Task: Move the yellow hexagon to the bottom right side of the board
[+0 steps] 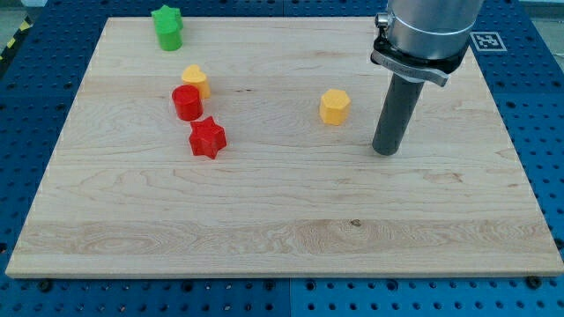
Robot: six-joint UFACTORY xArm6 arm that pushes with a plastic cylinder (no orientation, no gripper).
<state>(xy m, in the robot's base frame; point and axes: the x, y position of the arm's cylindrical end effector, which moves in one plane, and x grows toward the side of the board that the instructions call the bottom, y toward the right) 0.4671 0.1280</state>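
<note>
The yellow hexagon (334, 106) stands on the wooden board (282, 220), right of centre in the upper half. My tip (386, 151) rests on the board to the hexagon's lower right, a short gap away and not touching it. The dark rod rises from the tip to the arm's grey housing at the view's top right.
A green star-like block (166, 27) stands near the top left. A second yellow block (195, 81), heart-like, sits just above a red round block (187, 103). A red star (207, 138) lies below them. Blue pegboard surrounds the board.
</note>
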